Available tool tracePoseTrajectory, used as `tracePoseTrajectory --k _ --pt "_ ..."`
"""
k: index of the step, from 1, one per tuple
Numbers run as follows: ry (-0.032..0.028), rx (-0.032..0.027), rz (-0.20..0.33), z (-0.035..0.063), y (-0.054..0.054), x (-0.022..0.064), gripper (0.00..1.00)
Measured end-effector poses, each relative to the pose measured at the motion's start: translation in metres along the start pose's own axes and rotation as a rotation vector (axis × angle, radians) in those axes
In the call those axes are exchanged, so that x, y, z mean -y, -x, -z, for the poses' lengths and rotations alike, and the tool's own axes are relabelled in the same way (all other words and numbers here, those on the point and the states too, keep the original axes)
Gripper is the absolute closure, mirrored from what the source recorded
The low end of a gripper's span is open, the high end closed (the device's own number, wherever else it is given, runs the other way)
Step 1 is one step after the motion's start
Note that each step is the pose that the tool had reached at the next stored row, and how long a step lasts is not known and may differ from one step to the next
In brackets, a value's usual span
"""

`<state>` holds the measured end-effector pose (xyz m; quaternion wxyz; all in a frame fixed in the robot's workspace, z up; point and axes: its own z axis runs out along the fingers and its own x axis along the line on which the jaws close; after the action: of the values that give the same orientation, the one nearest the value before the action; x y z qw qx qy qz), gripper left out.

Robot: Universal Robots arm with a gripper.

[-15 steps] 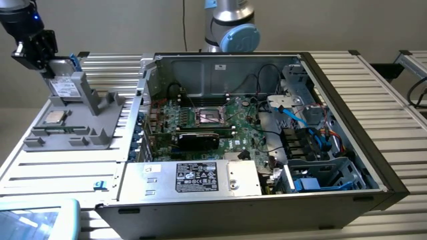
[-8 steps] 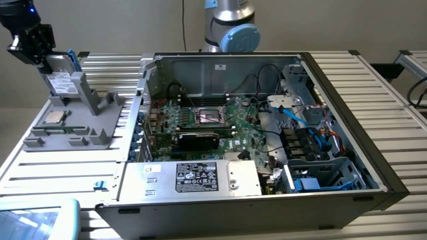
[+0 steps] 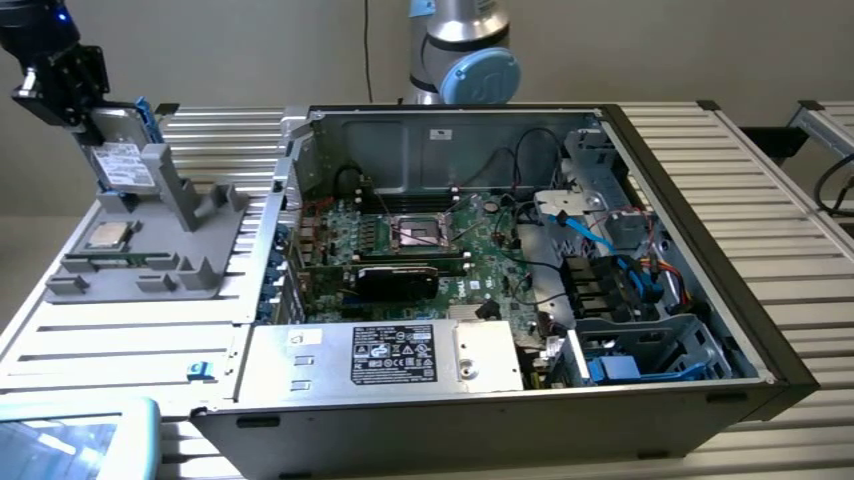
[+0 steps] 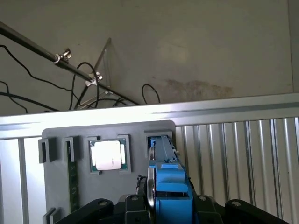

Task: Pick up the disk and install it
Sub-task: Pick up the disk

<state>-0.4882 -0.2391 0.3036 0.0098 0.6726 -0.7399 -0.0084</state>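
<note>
The disk (image 3: pixel 118 160) is a silver-grey drive with a white label in a blue carrier. It stands on edge at the back of the grey parts holder (image 3: pixel 200 215), at the exterior view's left. My gripper (image 3: pixel 96 118) comes down from above and is shut on its upper end. In the wrist view the disk (image 4: pixel 164 161) appears edge-on, its blue carrier between my black fingers (image 4: pixel 134 205). Its far end reaches the holder's slot (image 4: pixel 153 140). Whether it still rests in the slot I cannot tell.
An open computer case (image 3: pixel 694 250) lies at the exterior view's right, with a motherboard (image 3: pixel 427 240), a silver box with a black label (image 3: pixel 400 355) and a drive cage (image 3: pixel 641 350). A square processor chip (image 3: pixel 107 235) and a memory stick (image 4: pixel 73 177) sit in the holder. The arm's base (image 3: pixel 461 60) stands behind the case.
</note>
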Motion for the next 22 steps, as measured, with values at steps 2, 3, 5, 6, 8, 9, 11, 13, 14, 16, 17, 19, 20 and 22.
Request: tracePoseTrajectory --k 2,3,5,6,8,9,11,13,14,16,17,19,20,22 --pt "0.0003 -0.0001 0.000 -0.0001 0.000 0.0000 0.62" --pt "0.0002 0.0000 0.000 -0.0009 0.000 0.0000 0.62" --pt "-0.0003 0.0001 0.000 -0.0043 0.000 0.0001 0.62" --pt "-0.0003 0.0001 0.000 -0.0056 0.000 0.0001 0.62" --pt "-0.0003 0.0000 0.000 -0.0080 0.000 0.0002 0.62" --pt "0.0000 -0.0002 0.000 -0.0089 0.000 0.0002 0.62" --pt "-0.0005 0.0002 0.000 -0.0104 0.000 0.0003 0.62" --pt "0.0000 -0.0001 0.000 -0.0106 0.000 0.0002 0.62" --pt "0.0001 -0.0001 0.000 -0.0106 0.000 0.0002 0.54" --pt "-0.0004 0.0000 0.000 -0.0108 0.000 0.0003 0.54" --pt "-0.0005 0.0000 0.000 -0.0109 0.000 0.0003 0.47" --pt "-0.0006 0.0001 0.000 -0.0109 -0.001 0.0004 0.47" --pt "-0.0006 0.0001 0.000 -0.0109 -0.001 0.0004 0.47" --pt "0.0000 0.0000 0.000 -0.0109 -0.001 0.0003 0.47"
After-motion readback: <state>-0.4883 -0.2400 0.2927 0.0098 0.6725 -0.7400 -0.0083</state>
